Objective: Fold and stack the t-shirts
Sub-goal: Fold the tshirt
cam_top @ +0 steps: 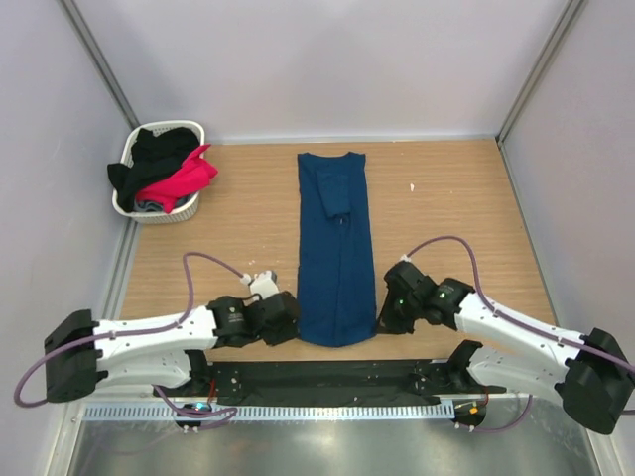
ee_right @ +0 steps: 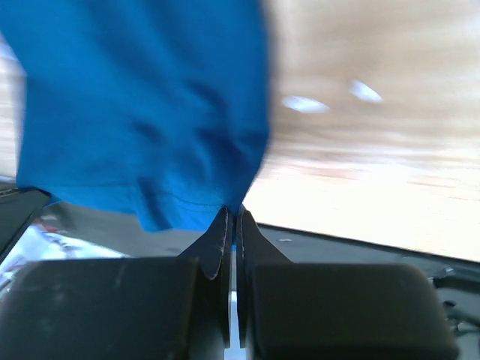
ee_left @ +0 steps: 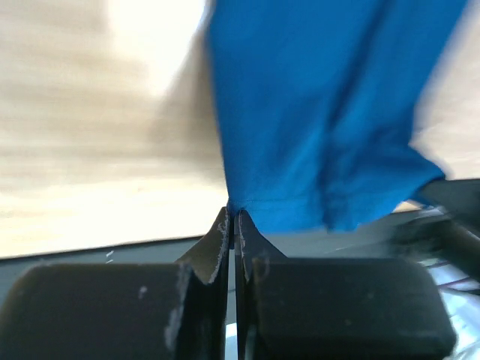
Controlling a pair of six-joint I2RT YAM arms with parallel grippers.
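- The blue t-shirt (cam_top: 337,258) lay as a long strip, running straight away from both grippers.
- Left gripper (ee_left: 232,219) and right gripper (ee_right: 232,216) each clamped a near hem corner.

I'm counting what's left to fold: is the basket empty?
No, the basket at the far left holds a black shirt and a pink shirt.
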